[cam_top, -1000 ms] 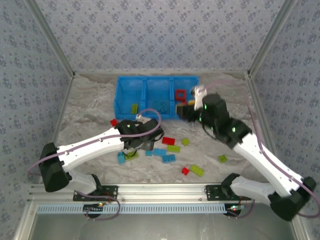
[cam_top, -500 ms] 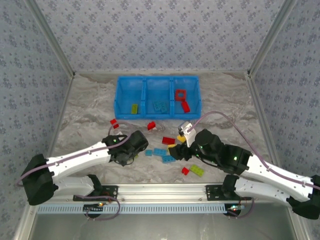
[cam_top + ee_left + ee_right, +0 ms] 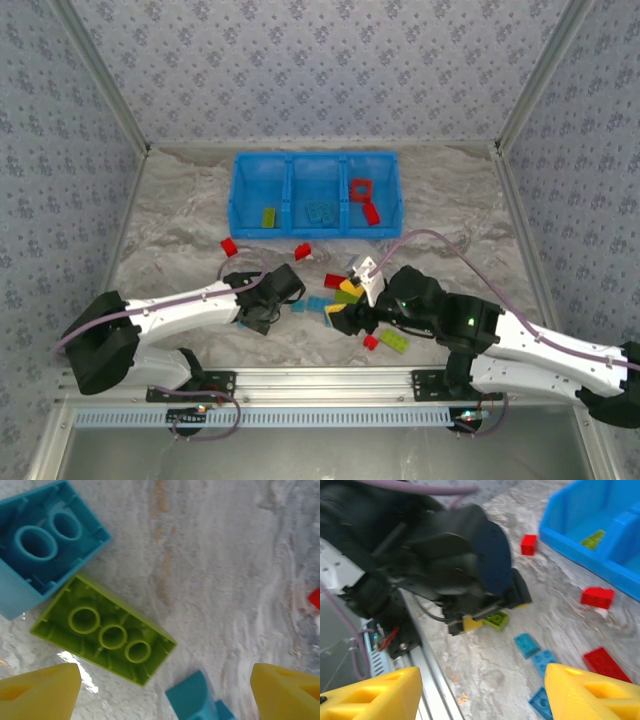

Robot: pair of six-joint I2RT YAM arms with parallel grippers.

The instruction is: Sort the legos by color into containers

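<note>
Left wrist view: a lime green rectangular plastic brick [image 3: 102, 637] lies hollow-side-up before the left gripper [image 3: 165, 687], whose fingers [image 3: 40, 690] are wide apart and empty. Overhead, the right gripper [image 3: 345, 300], likewise spread and empty, hangs on the near side of the bright blue plastic bin [image 3: 238, 200].

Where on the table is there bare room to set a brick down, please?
Bare table lies right of the blue bin and left of it, out to the side walls. The near centre is crowded with loose bricks; two red bricks sit before the bin.
</note>
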